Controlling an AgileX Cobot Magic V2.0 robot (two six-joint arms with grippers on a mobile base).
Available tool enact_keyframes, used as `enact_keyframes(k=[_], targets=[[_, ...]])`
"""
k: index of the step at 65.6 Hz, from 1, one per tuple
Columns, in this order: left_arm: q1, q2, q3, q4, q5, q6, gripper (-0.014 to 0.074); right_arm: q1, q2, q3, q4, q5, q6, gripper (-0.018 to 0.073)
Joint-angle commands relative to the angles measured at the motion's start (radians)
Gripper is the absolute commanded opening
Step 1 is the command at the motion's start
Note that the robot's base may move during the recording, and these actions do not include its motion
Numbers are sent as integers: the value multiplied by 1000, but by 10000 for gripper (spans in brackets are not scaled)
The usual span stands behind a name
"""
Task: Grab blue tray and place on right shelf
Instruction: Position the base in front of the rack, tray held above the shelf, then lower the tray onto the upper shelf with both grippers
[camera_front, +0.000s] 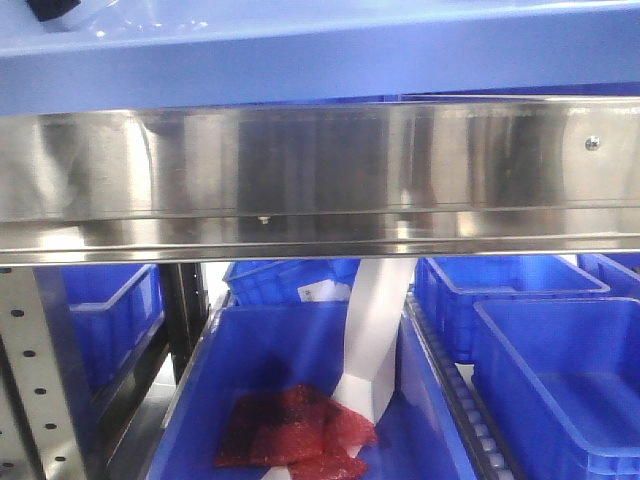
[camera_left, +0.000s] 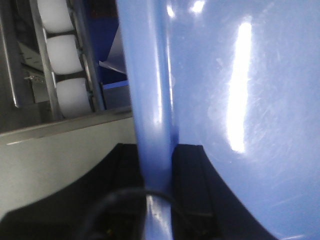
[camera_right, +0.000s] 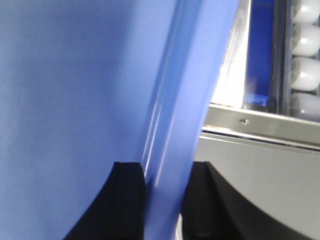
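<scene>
The blue tray (camera_front: 300, 55), glossy light periwinkle, fills the top of the front view, just above the shiny steel front rail of the right shelf (camera_front: 320, 175). My left gripper (camera_left: 159, 155) is shut on the tray's left rim (camera_left: 150, 100), black fingers (camera_left: 192, 170) on both sides. My right gripper (camera_right: 165, 172) is shut on the tray's right rim (camera_right: 175, 125), with the tray's inside (camera_right: 70, 90) to its left. The shelf rail also shows under the tray in the left wrist view (camera_left: 50, 150) and in the right wrist view (camera_right: 260, 160).
Below the rail stand several deep darker blue bins (camera_front: 560, 380); the middle one (camera_front: 250, 380) holds red mesh bags (camera_front: 295, 425) and a white strip (camera_front: 375, 330). A perforated grey upright (camera_front: 30, 370) is at lower left. White rollers (camera_left: 65, 55) (camera_right: 305, 70) lie beyond the rail.
</scene>
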Motion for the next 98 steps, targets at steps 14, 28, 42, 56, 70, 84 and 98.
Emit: enact_keyframes(k=[14, 28, 42, 56, 70, 84, 98], targets=[[48, 33, -241, 15, -28, 79, -39, 0, 50, -243, -14, -103, -100, 56], [128, 170, -428, 15, -60, 79, -39, -49, 209, -460, -16, -84, -116, 56], [179, 286, -473, -26, -98, 79, -39, -107, 384, -579, -16, -90, -124, 56], [202, 382, -473, -44, -109, 79, -38, -110, 508, -584, -16, -90, -125, 56], [202, 432, -473, -46, -131, 80, 64, -110, 586, -584, -21, -96, -125, 58], [202, 438, -473, -43, -148, 105, 384, -110, 598, -584, -22, -123, -125, 331], [202, 434, -473, -47, -141, 105, 573, -110, 597, -584, -29, -97, -122, 631]])
